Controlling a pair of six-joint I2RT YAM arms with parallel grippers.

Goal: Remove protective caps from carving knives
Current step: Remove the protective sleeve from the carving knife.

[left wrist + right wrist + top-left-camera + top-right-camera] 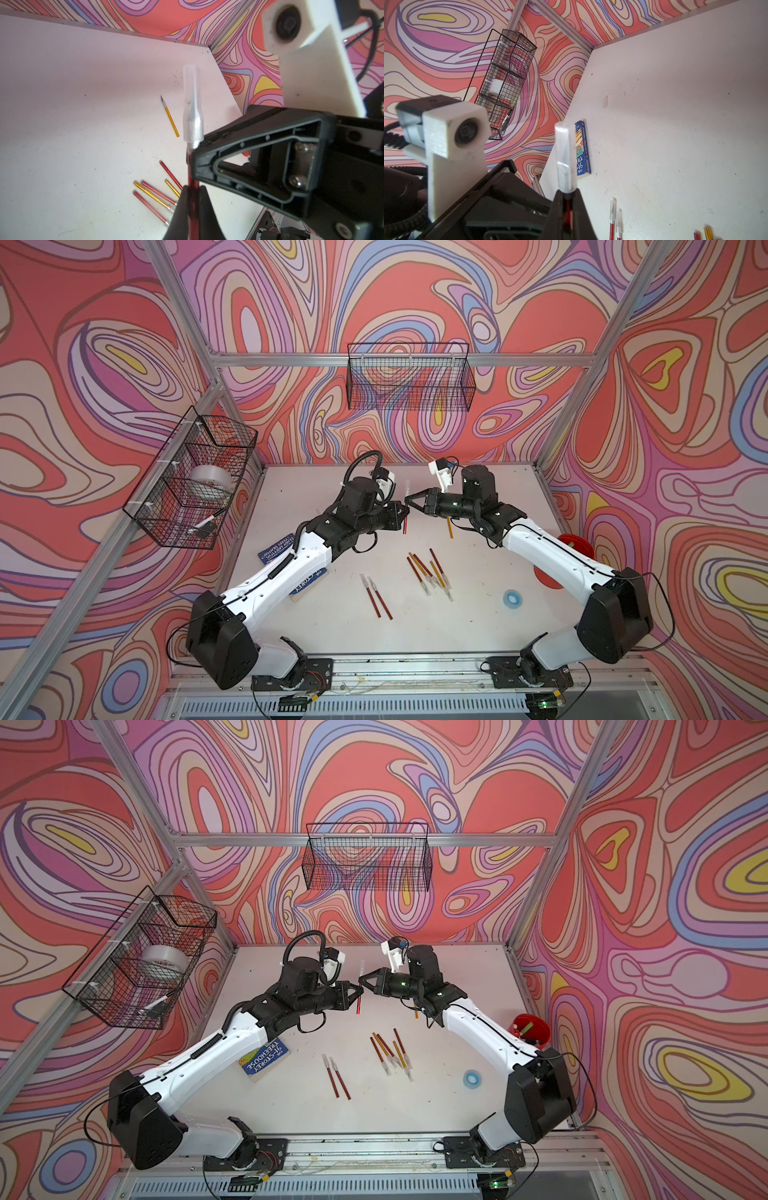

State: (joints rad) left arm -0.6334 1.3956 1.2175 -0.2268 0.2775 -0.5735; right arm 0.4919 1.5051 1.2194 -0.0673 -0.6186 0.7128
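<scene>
Nearest the front edge of the white bench (457, 639), a pair of dark red carving knives (381, 600) lies side by side, both with whitish caps. Just behind it lies a loose cluster of five red and yellow-orange capped knives (422, 570). A small blue tape ring (504, 600) sits well apart, toward the right arm. Farther back, a lone yellow-orange knife (171, 120) lies flat with its grey blade bare. Above the bench's middle, both arms meet at one held red knife (358, 1006), clear of the surface. The left pincer (193, 193) is pressed together on its red handle. The right pincer (566, 197) pinches the same knife just beneath the translucent whitish protective cap (192, 104), which covers the blade and projects free beyond the pincer.
</scene>
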